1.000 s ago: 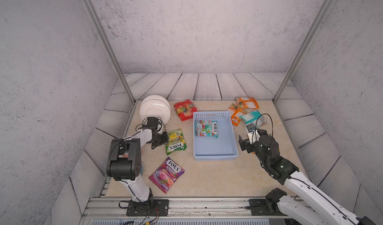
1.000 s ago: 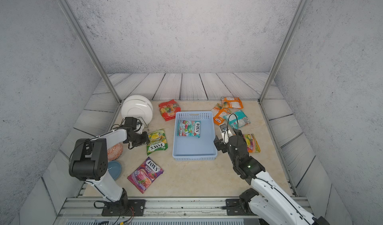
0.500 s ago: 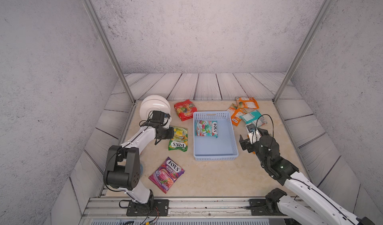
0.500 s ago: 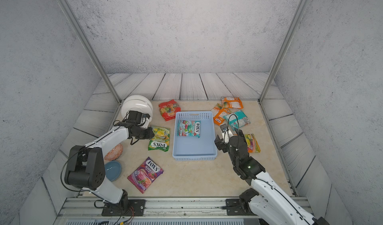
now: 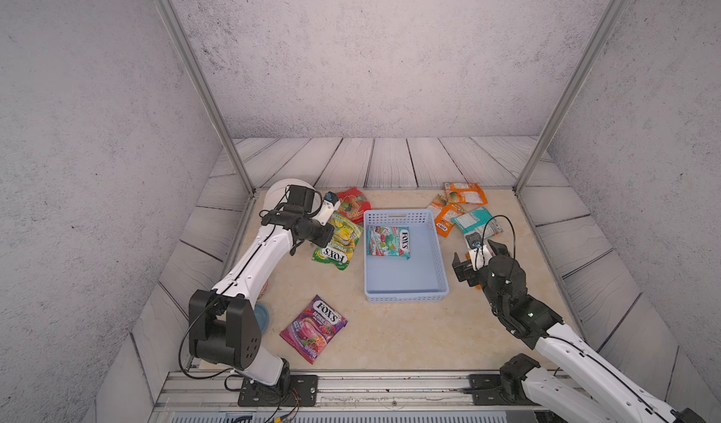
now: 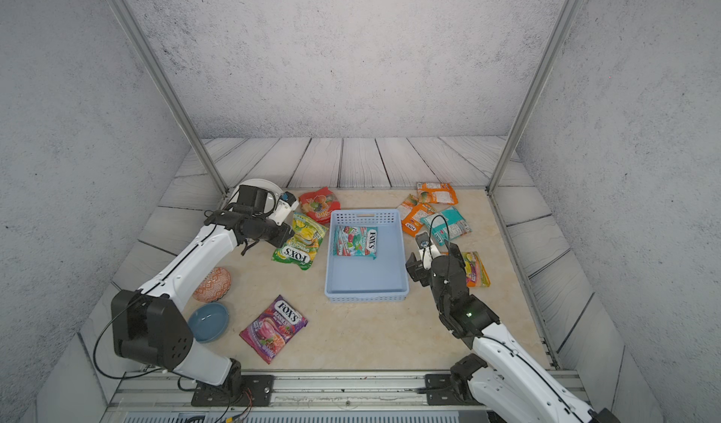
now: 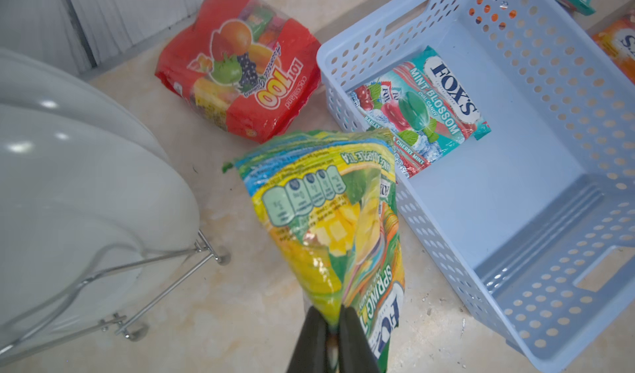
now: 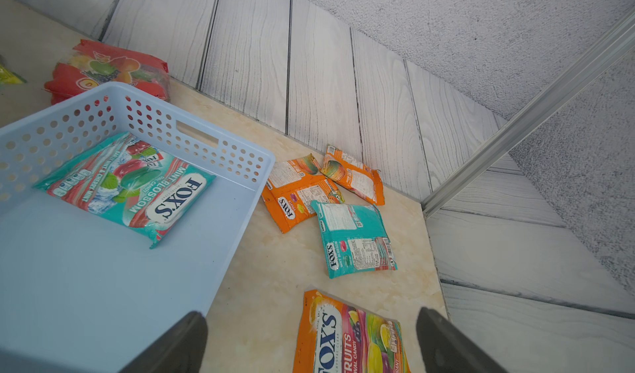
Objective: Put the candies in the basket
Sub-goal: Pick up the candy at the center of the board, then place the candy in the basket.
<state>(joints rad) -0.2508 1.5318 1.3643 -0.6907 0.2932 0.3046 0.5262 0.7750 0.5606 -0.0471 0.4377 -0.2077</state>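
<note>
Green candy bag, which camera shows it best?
Left wrist view: the green candy bag is close up, its edge pinched in the shut left pincer. Both top views show it small, beside the basket; the right wrist view catches a sliver.

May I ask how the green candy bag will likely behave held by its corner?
Probably floppy: the green candy bag hangs folded from the left gripper. Its glossy film may slip. Likely light: an edge pinch holds it.
</note>
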